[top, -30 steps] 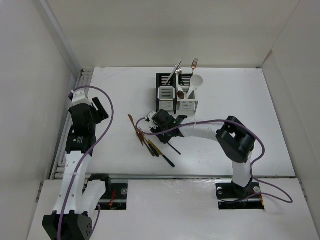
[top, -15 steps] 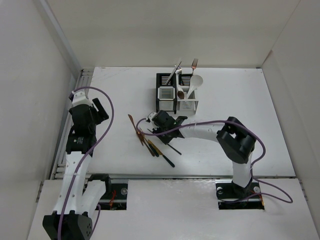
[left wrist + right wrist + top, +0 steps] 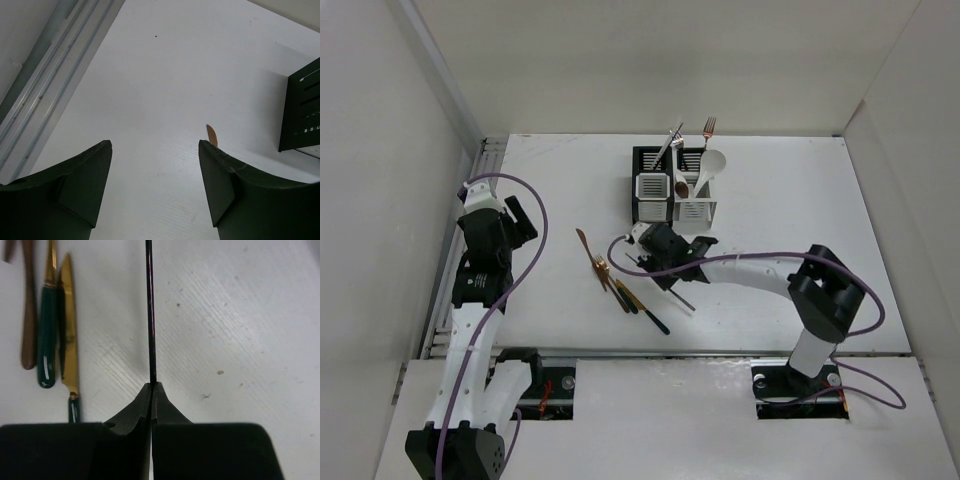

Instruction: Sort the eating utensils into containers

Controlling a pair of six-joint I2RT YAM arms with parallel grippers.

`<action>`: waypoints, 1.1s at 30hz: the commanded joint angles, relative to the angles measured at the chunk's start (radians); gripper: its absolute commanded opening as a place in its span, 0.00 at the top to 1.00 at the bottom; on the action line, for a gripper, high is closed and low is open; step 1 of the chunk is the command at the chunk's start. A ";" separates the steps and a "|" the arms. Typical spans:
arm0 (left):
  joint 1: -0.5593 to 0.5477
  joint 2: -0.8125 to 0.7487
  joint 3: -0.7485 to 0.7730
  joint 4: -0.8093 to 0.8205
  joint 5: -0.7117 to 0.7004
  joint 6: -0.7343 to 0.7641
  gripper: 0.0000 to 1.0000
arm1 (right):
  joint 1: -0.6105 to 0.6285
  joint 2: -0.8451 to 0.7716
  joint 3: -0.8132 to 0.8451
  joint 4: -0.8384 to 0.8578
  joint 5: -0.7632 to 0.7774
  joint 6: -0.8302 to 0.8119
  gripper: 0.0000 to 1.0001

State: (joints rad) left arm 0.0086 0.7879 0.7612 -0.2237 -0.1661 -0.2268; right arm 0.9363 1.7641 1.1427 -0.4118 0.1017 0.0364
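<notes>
right gripper (image 3: 151, 388): we find the fingers pressed together on a thin black chopstick (image 3: 149, 315), which runs straight ahead from the tips over the white table (image 3: 240, 315). we cannot tell whether its far end is lifted. to its left, loose utensils lie flat on the table: gold pieces with dark green handles (image 3: 47, 347) and a brown piece (image 3: 27, 315).

left gripper (image 3: 155, 170): the fingers stand apart with nothing between them, over bare table near the side rail (image 3: 45, 95). a copper-coloured tip (image 3: 212, 135) shows beyond the right finger.

the two joined containers (image 3: 653, 186) stand at the far middle of the table, holding a white soup spoon (image 3: 712, 165), a fork (image 3: 708, 127) and a brown spoon (image 3: 682, 187).
</notes>
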 commanded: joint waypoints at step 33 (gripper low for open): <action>0.056 0.237 0.049 0.179 0.023 0.060 0.33 | -0.343 0.412 0.697 1.139 0.156 -0.043 1.00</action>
State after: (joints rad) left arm 0.0502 1.0042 0.7639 -0.1196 -0.1734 -0.1806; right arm 0.5949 2.1902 1.8038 0.5415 0.2161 -0.0002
